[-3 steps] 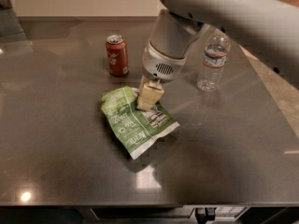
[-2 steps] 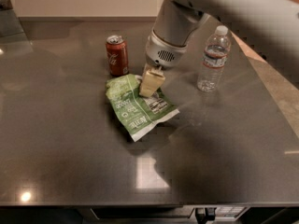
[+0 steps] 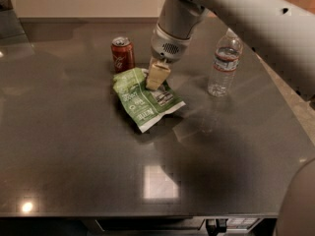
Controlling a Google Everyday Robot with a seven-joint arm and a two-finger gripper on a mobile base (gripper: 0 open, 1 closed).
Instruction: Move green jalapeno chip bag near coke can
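Green chip bag (image 3: 145, 98) hangs crinkled just above a dark grey countertop (image 3: 69, 151). Over the last second it has been carried toward the red cola can (image 3: 123, 54), and its top left corner now sits just beside the can's base, barely apart. The task looks nearly done (only the release seems left). The robot's gripper (image 3: 157, 75) hangs at the bag's upper edge, its pale fingers letting go of the foil, and most of the bag spreads below it. A clear water bottle (image 3: 224, 65) stands well apart on the right.
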